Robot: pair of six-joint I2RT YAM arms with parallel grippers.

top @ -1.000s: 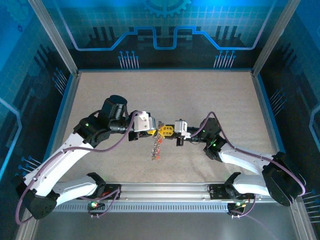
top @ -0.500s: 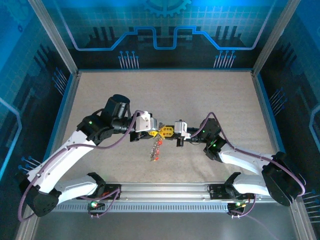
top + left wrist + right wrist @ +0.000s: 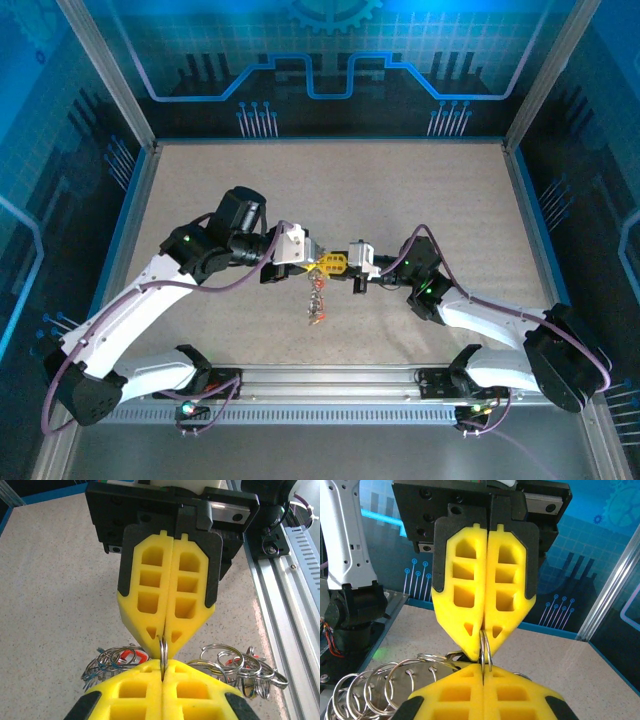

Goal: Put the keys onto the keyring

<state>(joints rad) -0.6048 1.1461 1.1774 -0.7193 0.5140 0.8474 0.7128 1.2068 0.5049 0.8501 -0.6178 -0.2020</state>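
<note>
L gripper (image 3: 312,262) & R gripper (image 3: 345,263) meet tip to tip over table (image 3: 200,200) centre, both clenched on thin keyring (image 3: 162,652); keys (image 3: 318,300) hang beneath. Risk: ring is pinched edge-on, so any uneven pull could twist it free, dropping the bunch.

The left gripper (image 3: 310,262) and the right gripper (image 3: 340,262) meet tip to tip above the middle of the table (image 3: 420,190), each directly ahead of the other. The keyring (image 3: 161,652) stands edge-on between them, one side in the left gripper's closed jaws and the opposite side in the right gripper's. Below the meeting fingertips hangs the bunch of keys (image 3: 317,300), clear of the table in front of the arm bases. From the left wrist, looped rings spread under the fingers to both sides, and the rail (image 3: 285,605) lies off to the right.
</note>
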